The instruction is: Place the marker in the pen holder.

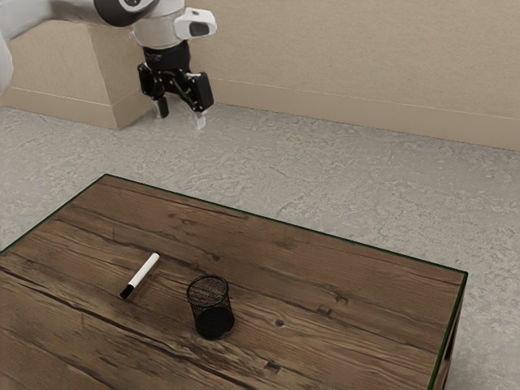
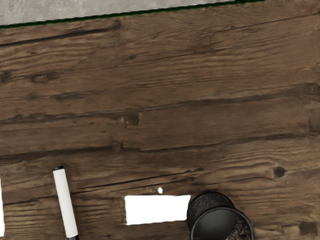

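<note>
The pen holder [image 1: 213,322], a black mesh cup, stands upright on the bench [image 1: 366,329], mouth up, so a marker could presumably drop straight in from above. Just beside it, apart and outside the cup, the marker [image 1: 142,275] lies flat on its white barrel. Its black cap [image 1: 127,290] points toward the near side of the bench in the exterior view; lying down, it likely needs a grip across the barrel and then tipping upright to fit the mouth. Farther back, the tool [image 1: 180,119] hangs well above the bench, its fingers wide apart with nothing between them, touching nothing. The step in hand looks like the approach to the marker; the barrel could roll if nudged off-centre.
</note>
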{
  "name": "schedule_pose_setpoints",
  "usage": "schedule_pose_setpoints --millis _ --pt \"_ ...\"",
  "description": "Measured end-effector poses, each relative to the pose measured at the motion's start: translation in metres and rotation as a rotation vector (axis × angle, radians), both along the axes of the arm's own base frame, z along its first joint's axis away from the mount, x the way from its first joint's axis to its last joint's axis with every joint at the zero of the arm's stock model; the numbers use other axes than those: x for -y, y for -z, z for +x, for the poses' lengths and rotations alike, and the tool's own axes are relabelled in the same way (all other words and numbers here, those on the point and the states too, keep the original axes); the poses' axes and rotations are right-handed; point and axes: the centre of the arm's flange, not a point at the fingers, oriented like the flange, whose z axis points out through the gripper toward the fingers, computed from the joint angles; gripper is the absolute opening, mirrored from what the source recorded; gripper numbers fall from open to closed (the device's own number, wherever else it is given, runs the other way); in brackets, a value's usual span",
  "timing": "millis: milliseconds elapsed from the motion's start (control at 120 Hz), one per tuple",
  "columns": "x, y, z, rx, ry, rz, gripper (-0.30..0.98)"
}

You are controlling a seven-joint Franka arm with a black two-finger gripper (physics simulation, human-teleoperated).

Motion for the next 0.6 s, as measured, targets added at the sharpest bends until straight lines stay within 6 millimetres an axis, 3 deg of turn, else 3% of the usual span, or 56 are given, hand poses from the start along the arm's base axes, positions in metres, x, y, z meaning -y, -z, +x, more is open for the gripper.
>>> schedule_pose_setpoints --millis 58,133,167,200,233,267,325,358,408,467,500,533,600 --pt "0.019 -0.008 -0.001 0.017 0.036 -0.009 0.69" --pt "0.031 0.004 0.000 0.009 0.058 -0.012 0.68" --pt "0.034 0.002 -0.009 -0.001 0.067 -0.005 0.69" --pt "0.041 0.014 -0.009 -0.032 0.078 -0.002 0.69" --pt "0.048 0.048 -0.002 -0.090 0.089 0.008 0.69" --pt "0.053 0.096 -0.001 -0.163 0.098 0.022 0.69" --pt "0.052 0.188 -0.018 -0.287 0.104 0.043 0.69" --pt "0.048 0.229 -0.030 -0.331 0.103 0.051 0.69" --pt "0.037 0.279 -0.048 -0.373 0.089 0.057 0.69" --pt "0.026 0.315 -0.063 -0.383 0.074 0.056 0.69" --pt "0.024 0.325 -0.066 -0.370 0.071 0.054 0.69" --pt "0.016 0.318 -0.064 -0.326 0.055 0.050 0.68" --pt "-0.041 0.287 -0.052 -0.219 -0.046 0.036 0.68"
